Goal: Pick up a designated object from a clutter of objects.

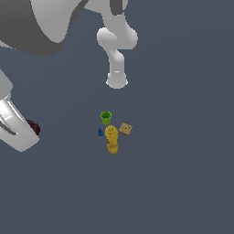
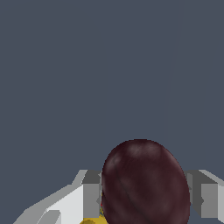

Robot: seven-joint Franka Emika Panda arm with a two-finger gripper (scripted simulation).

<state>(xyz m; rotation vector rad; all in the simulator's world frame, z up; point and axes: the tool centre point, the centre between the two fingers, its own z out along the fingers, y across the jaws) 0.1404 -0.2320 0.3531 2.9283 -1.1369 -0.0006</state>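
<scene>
Dark red ball held in the claw, well apart from the clutter.

At the left edge of the exterior view, the dark maroon ball [image 1: 33,127] peeked from behind the white arm link; it looked light, firm and bumpy, likely best gripped across its widest part. In the wrist view the claw [image 2: 146,192] stood closed around it, grey fingers [image 2: 91,194] pressed to either flank. At frame centre, the green cup [image 1: 106,117], blue piece [image 1: 100,132], yellow bottle [image 1: 112,140] and cracker [image 1: 125,129] sat on the tabletop [image 1: 183,183].
</scene>
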